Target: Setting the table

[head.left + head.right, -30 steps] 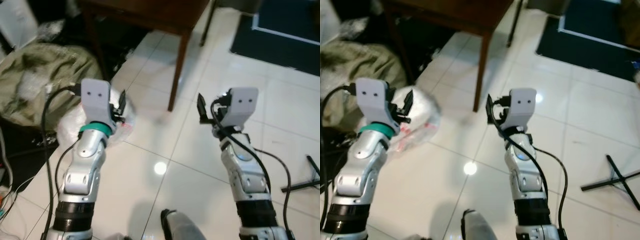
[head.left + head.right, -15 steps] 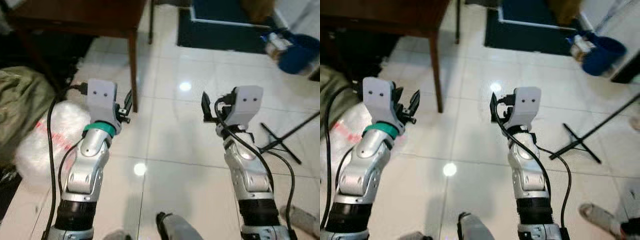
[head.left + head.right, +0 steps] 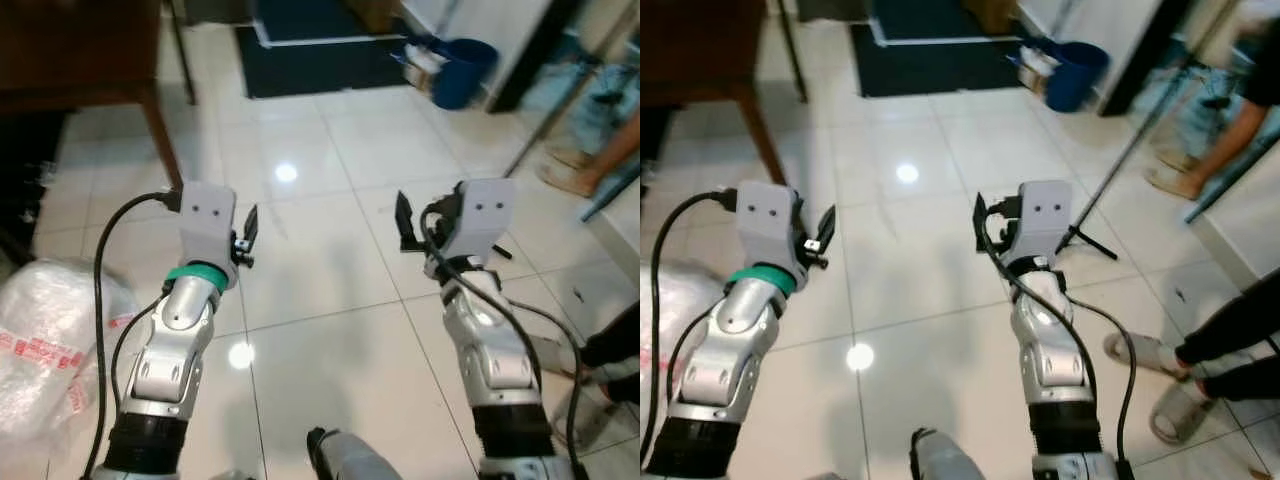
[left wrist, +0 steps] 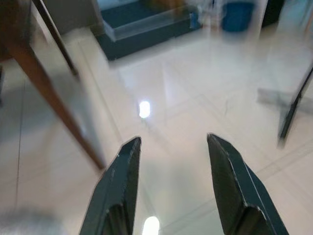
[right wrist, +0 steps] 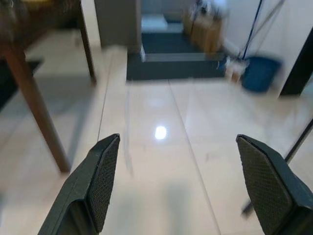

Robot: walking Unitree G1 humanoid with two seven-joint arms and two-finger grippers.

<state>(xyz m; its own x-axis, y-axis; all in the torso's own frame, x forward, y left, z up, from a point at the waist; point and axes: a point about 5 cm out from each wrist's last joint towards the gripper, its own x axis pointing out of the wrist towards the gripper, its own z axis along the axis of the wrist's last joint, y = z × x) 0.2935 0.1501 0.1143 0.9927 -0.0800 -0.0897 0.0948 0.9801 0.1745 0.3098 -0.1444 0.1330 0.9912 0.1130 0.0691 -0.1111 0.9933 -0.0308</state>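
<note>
Your view has swung past the dark wooden table (image 3: 70, 60).
Left gripper (image 4: 171, 147) and right gripper (image 5: 178, 147) hang spread apart, empty, above pale floor tiles (image 3: 330, 180).

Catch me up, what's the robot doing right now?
Nothing is in hand. Both arms are raised over bare white tile floor: the left gripper and right gripper are open and empty. A dark wooden table stands to the robot's left, a dark mat and a blue bucket lie ahead, and a plastic bag sits on the floor by the left arm. A person's legs stand at the right. No tableware in sight.
</note>
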